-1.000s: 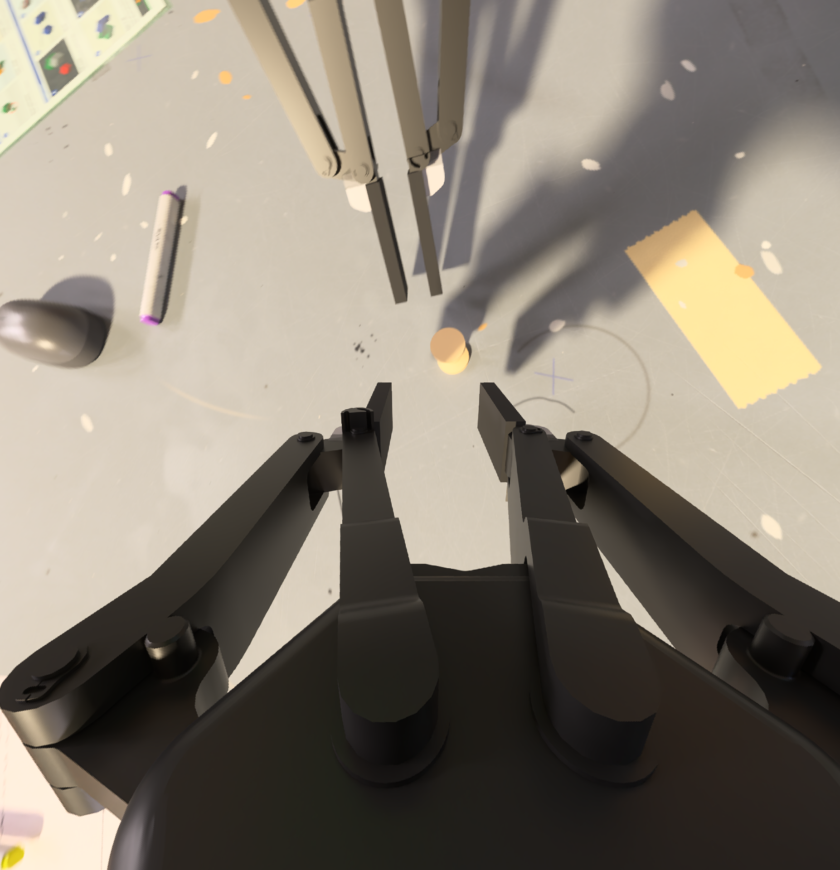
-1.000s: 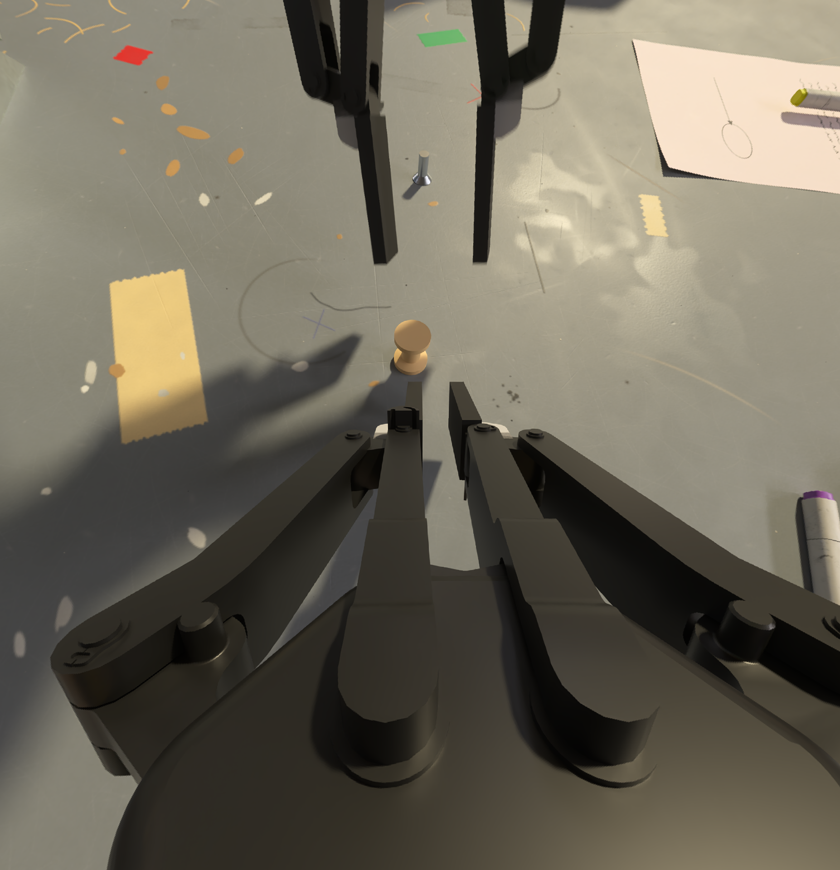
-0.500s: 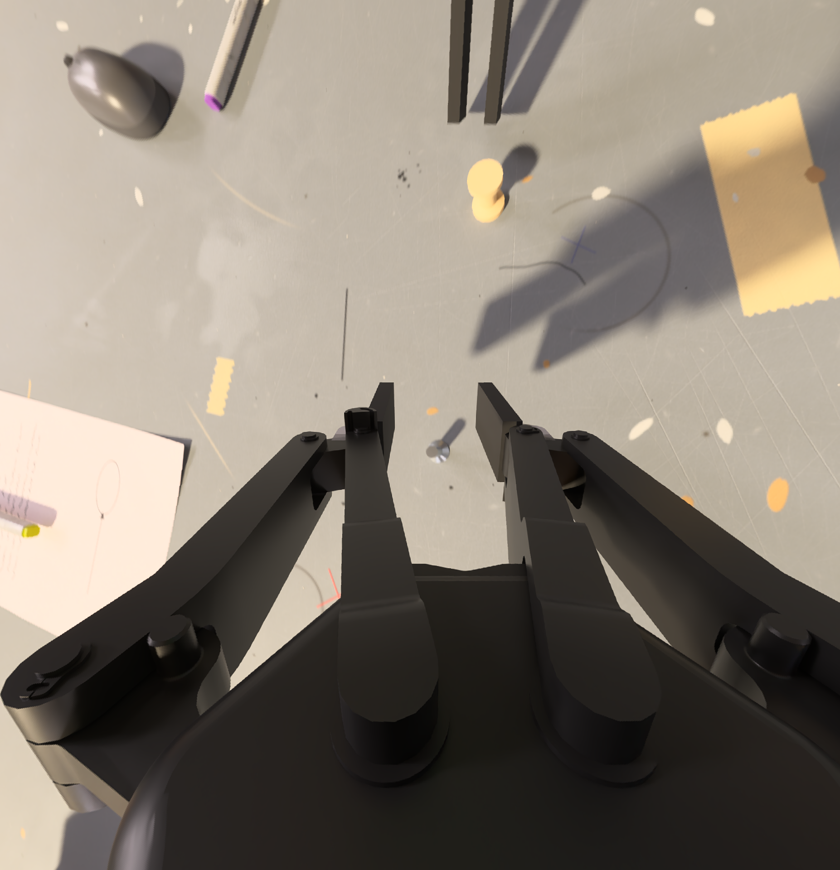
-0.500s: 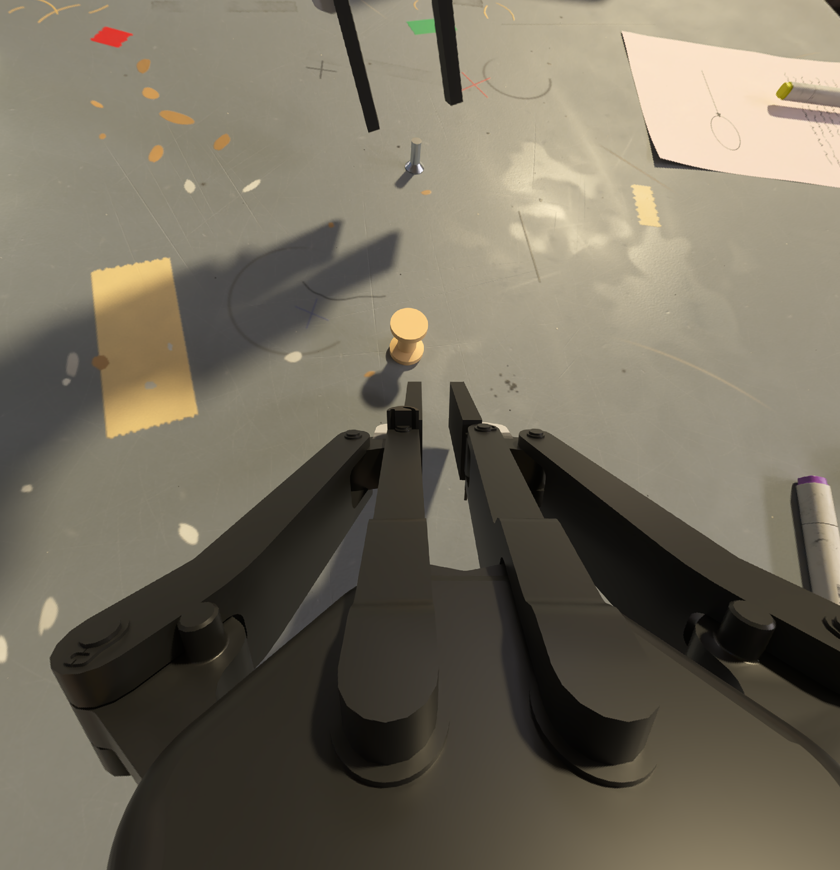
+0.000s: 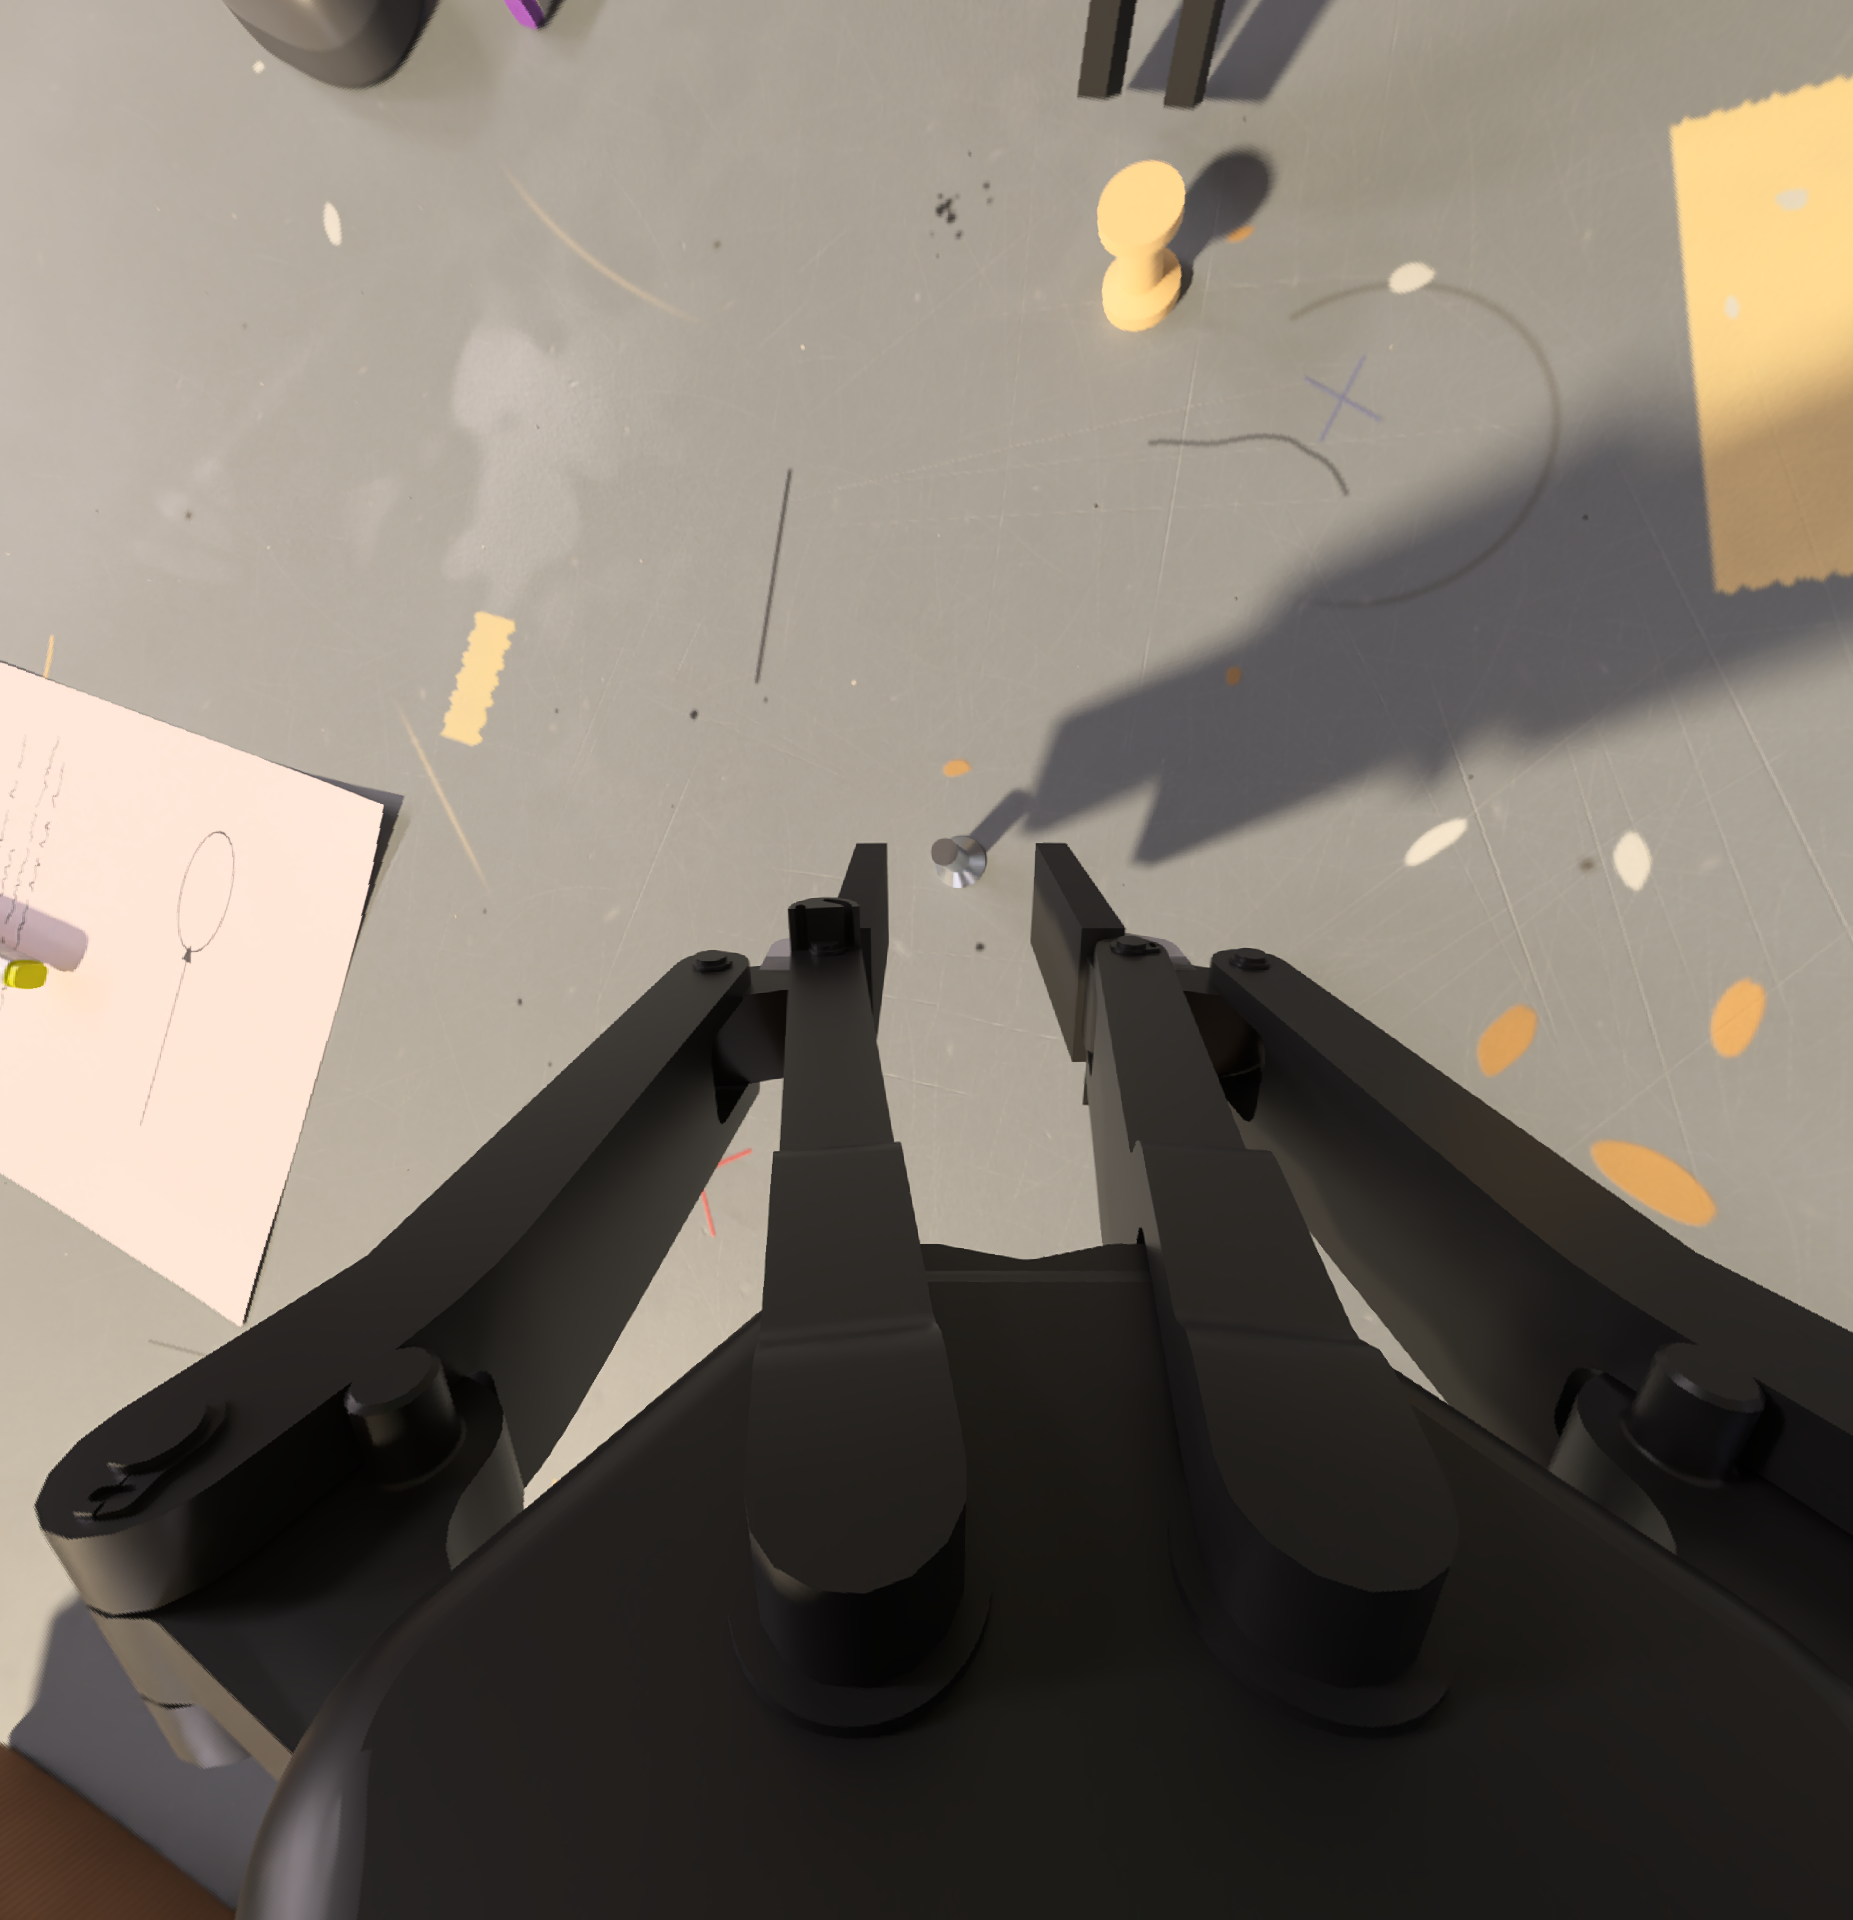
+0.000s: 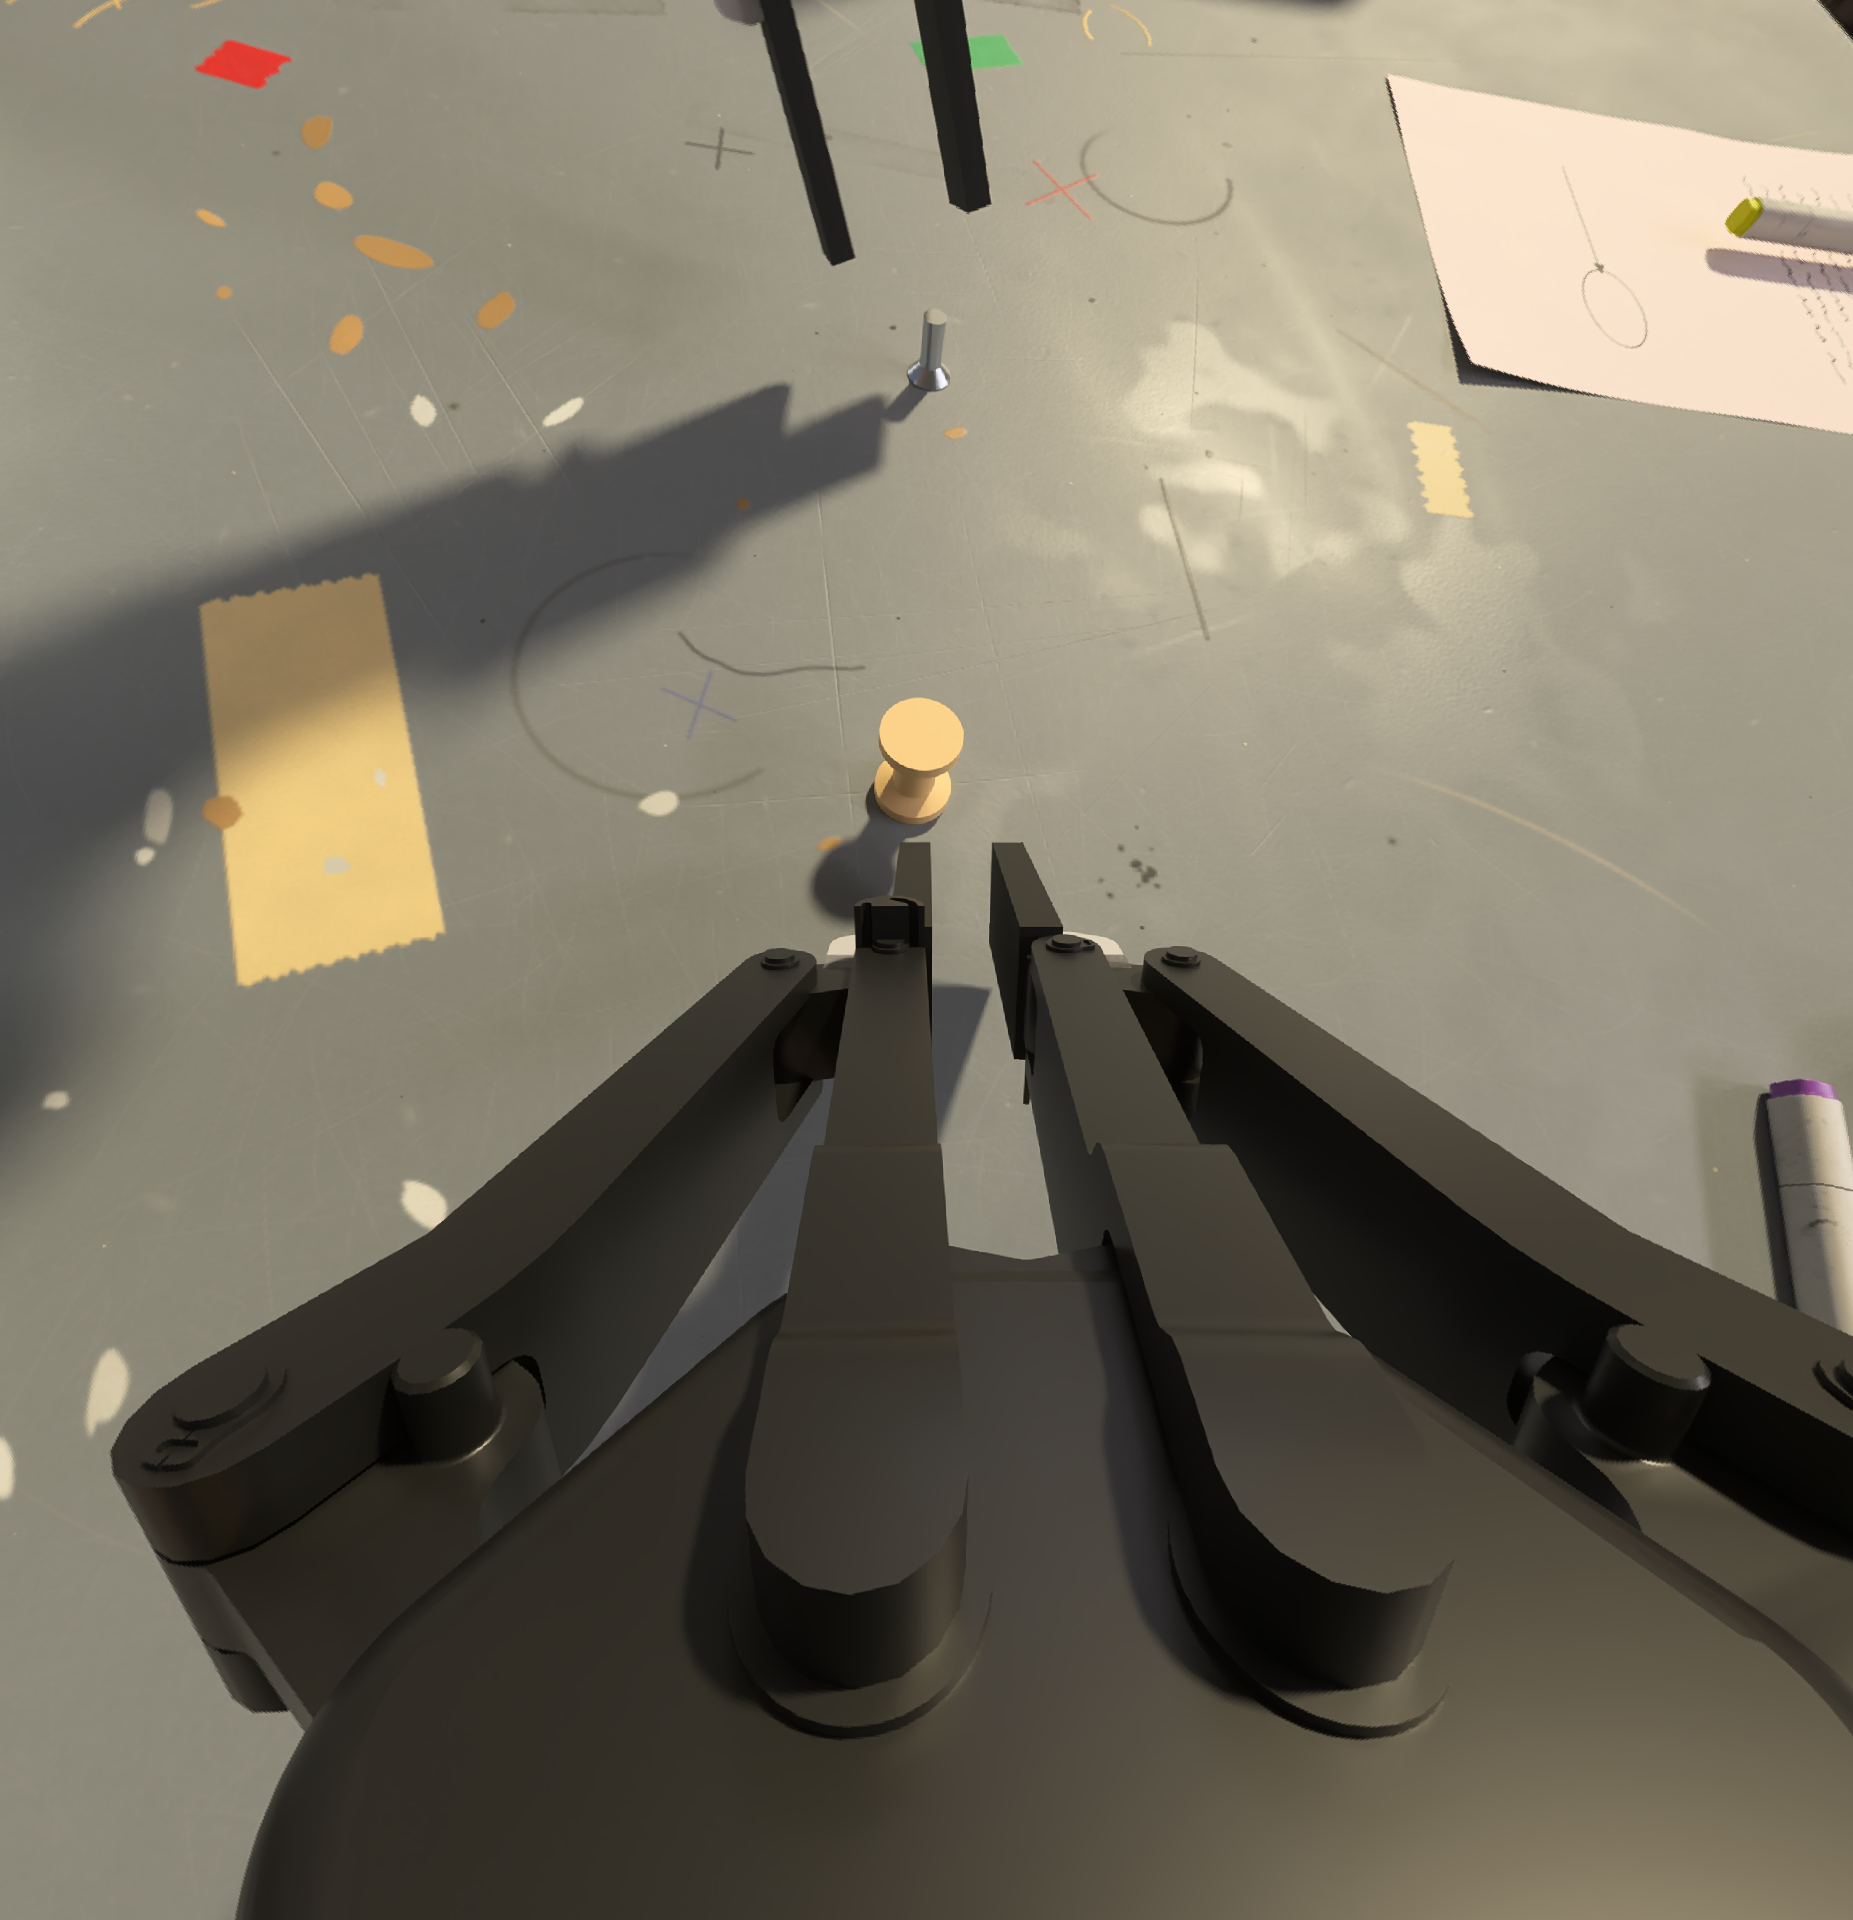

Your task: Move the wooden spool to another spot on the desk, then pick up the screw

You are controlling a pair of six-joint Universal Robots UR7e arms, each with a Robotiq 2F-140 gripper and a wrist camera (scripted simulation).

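Left gripper (image 5: 960,862) spread and empty, poised above the upright screw (image 5: 956,861). Wooden spool (image 6: 915,762) stands just beyond the right gripper (image 6: 960,860), nearly closed, empty.

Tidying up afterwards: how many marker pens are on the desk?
2. A yellow-capped marker lies on the paper sheet; a purple-capped marker lies on the bare desk. More may sit outside view.

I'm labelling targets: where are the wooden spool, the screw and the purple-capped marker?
wooden spool (image 6: 920,736), right wrist view, flat top disc.
screw (image 5: 957,861), left wrist view, its head.
purple-capped marker (image 6: 1817,1205), right wrist view, white barrel.
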